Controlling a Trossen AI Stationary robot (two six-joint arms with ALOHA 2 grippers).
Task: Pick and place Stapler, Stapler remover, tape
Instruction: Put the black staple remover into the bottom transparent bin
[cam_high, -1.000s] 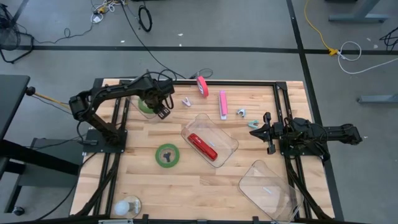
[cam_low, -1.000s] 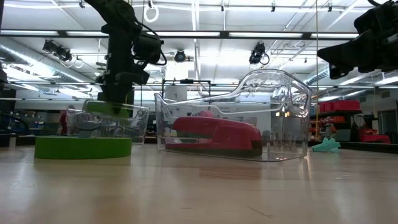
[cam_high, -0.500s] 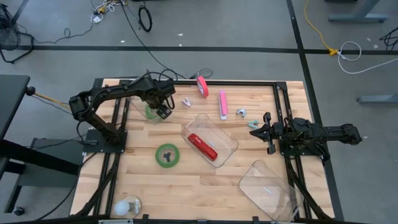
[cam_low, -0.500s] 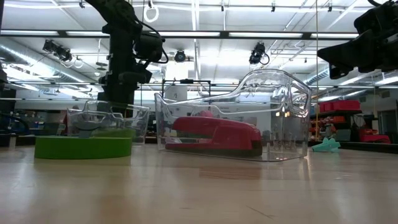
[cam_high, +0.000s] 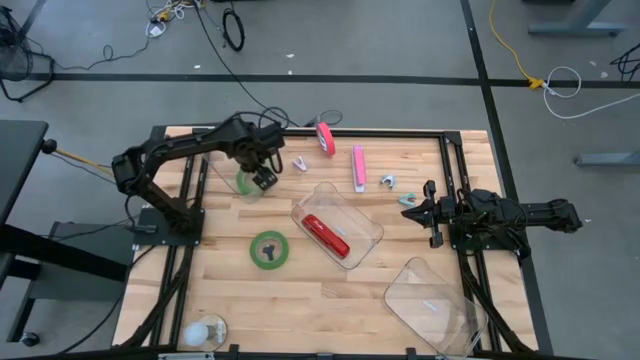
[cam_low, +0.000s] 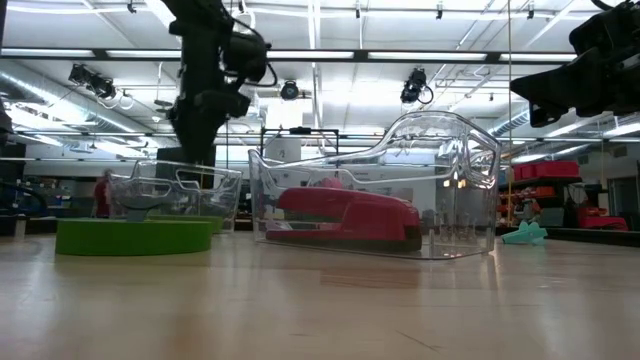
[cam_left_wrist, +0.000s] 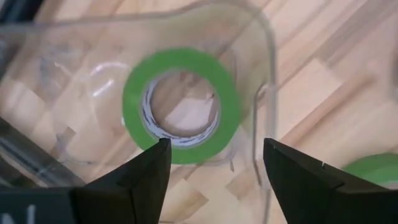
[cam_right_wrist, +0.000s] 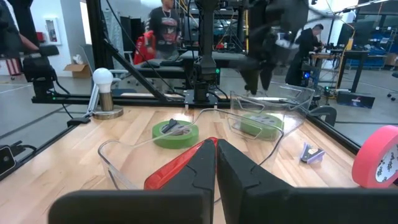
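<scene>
Green tape roll (cam_left_wrist: 181, 106) lay flat inside clear bin (cam_left_wrist: 264, 93), left gripper (cam_left_wrist: 214, 163) spread empty above it, right gripper (cam_right_wrist: 216, 163) pressed together, no writing legible.

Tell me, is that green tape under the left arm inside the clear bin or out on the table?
Inside. The left wrist view shows the tape lying flat within the bin's walls, below the open left jaws.
</scene>
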